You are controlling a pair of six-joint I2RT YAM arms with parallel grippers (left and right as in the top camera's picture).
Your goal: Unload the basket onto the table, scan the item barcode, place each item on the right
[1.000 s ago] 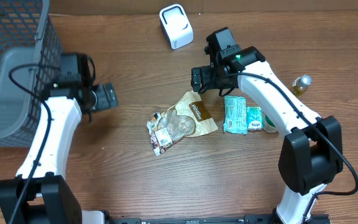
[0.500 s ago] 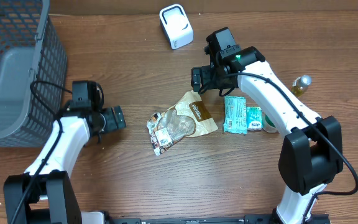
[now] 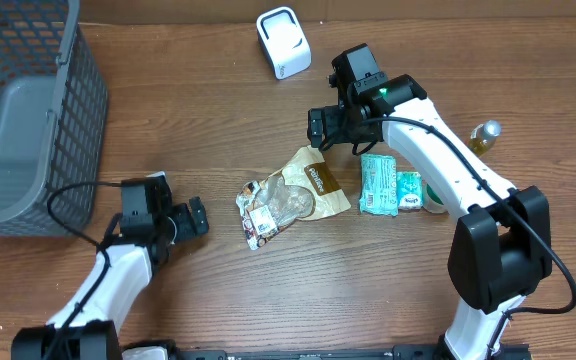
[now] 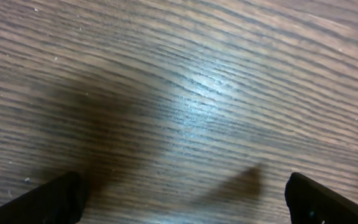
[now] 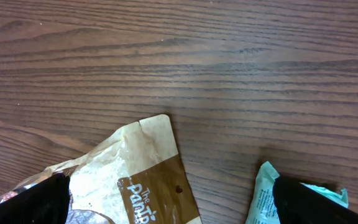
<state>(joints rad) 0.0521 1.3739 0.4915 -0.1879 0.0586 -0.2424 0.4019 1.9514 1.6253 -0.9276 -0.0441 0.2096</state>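
The left arm point(image 3: 118, 272) reaches forward from its base, and its wrist is turned so the left fingers point(image 3: 199, 208) point toward the right. They are spread wide with nothing between them. The right arm point(image 3: 440, 162) arches inward, its wrist just behind the right fingers point(image 3: 314, 122). These point left and downward, also spread wide and holding nothing.

Wood-grain table point(image 3: 268, 300) with slight sheen, kraft-paper pouch point(image 3: 320, 182), grey plastic mesh basket point(image 3: 83, 90), glossy white scanner point(image 3: 283, 42)
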